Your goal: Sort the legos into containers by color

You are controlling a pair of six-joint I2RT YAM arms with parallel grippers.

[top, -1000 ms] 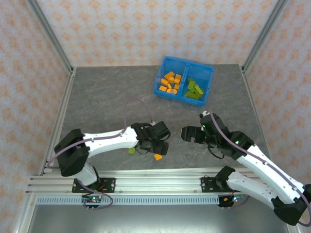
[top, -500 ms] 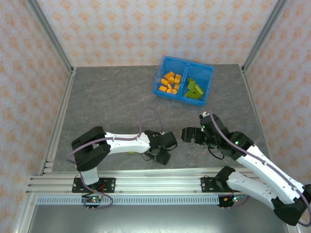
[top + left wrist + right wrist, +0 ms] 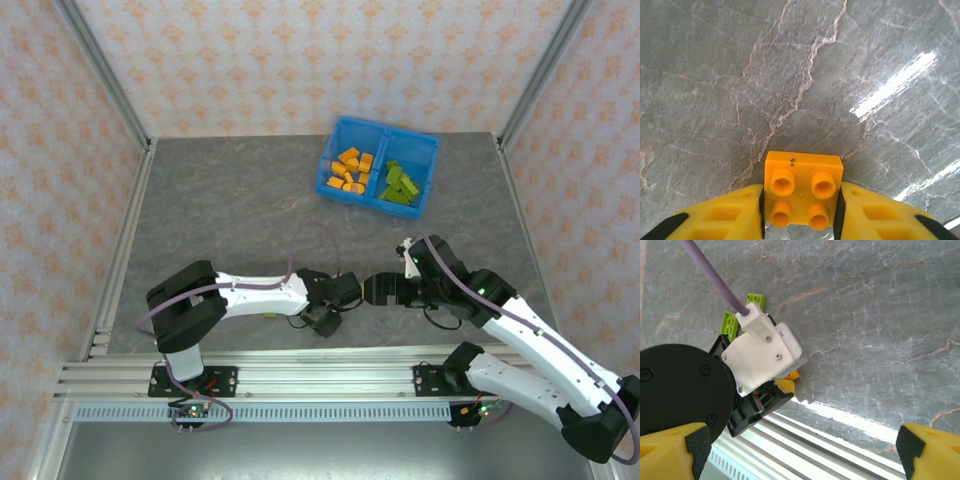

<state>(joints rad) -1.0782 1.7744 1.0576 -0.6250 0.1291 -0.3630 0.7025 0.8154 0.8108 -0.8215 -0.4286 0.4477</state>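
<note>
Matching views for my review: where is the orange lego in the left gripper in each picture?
Top external: low centre, covered by the left gripper.
Left wrist: orange lego at bottom centre, clamped between the gripper's fingers.
Right wrist: what looks like its orange corner, centre-left under the white housing.
Shared landmark: the left gripper.

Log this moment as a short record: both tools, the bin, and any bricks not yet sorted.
left tool: shut on a square orange plastic four-stud brick, studs facing the wrist camera
right tool: open, holding nothing, close beside the left arm's wrist
bright blue plastic bin: far side of the grey marbled table
bin's left compartment: orange bricks
bin's right compartment: green bricks
unsorted: a green plastic brick on the table, partly hidden by the left arm
</note>
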